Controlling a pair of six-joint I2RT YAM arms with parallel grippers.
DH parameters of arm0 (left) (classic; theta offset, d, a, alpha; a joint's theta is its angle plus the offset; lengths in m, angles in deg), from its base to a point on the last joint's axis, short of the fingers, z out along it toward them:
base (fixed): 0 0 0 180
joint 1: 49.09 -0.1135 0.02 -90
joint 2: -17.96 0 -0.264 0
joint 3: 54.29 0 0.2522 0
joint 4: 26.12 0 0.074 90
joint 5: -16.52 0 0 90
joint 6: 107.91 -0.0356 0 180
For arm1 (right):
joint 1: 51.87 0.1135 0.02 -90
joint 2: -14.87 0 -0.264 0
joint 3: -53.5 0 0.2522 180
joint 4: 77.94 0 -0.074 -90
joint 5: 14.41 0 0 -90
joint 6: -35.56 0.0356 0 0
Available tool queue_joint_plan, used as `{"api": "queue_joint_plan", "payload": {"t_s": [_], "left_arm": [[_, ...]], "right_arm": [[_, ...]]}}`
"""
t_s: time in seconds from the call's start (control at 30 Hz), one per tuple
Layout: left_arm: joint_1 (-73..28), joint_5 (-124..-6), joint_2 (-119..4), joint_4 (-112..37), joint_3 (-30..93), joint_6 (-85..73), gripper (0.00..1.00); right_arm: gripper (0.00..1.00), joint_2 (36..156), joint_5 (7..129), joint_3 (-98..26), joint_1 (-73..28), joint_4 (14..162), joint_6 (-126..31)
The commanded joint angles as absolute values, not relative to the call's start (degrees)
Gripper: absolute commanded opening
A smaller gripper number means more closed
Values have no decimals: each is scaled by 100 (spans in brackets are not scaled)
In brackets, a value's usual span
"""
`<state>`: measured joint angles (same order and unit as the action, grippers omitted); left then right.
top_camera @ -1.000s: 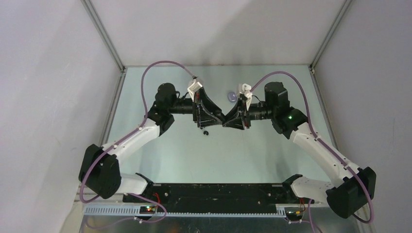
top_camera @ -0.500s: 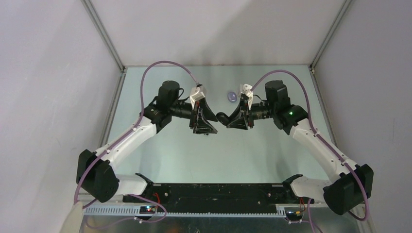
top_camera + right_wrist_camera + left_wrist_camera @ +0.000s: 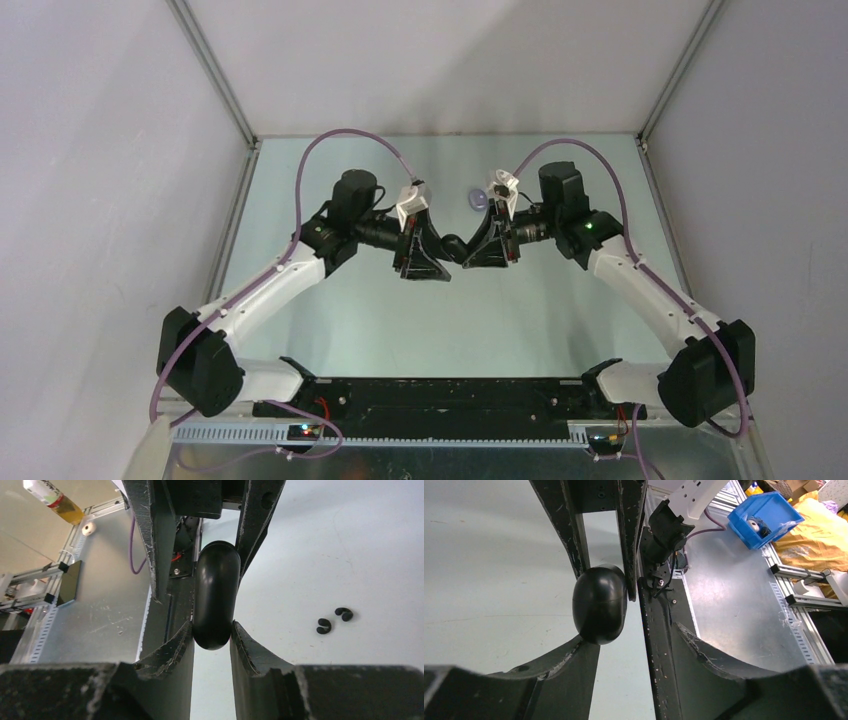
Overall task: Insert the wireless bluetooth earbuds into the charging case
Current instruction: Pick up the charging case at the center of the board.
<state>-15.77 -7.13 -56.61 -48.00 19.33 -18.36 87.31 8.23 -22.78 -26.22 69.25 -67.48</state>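
No legible text (bottle (image 3: 48, 496) label too blurred).

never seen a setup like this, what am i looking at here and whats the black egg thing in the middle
These are two robot arms bolted to the near edge of a table. One picture looks down from above and behind them. The other two come from a camera on each wrist, so each shows its own fingers close up. The black egg is a charging case, pinched by the right arm's fingers. The left arm's fingers stand open beside it. On the table lie two tiny black earbuds and, farther back, a small pale purple object, too small to identify.
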Motion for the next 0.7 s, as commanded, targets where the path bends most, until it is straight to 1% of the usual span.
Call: {"api": "queue_joint_plan", "payload": {"t_s": [0.0, 0.17, 0.37, 0.43, 0.6, 0.67], "left_arm": [[-1499, -641, -5644, -4749, 2196, -1832, 58], [-1465, -680, -5674, -4720, 2176, -1835, 54], [-1466, -737, -5707, -4570, 2127, -1633, 54], [-1464, -729, -5711, -4546, 2126, -1605, 52], [-1467, -725, -5694, -4517, 2116, -1580, 42], [-1464, -728, -5699, -4514, 2117, -1567, 40]], "right_arm": [[7, 8800, 583, -2531, -2515, 7216, -6512], [6, 8809, 651, -2530, -2434, 7242, -6490], [6, 8790, 867, -2532, -2275, 6984, -6906], [6, 8784, 915, -2537, -2256, 6976, -6924], [5, 8793, 1036, -2535, -2229, 6910, -7008], [5, 8792, 1073, -2535, -2212, 6876, -7091]]}}
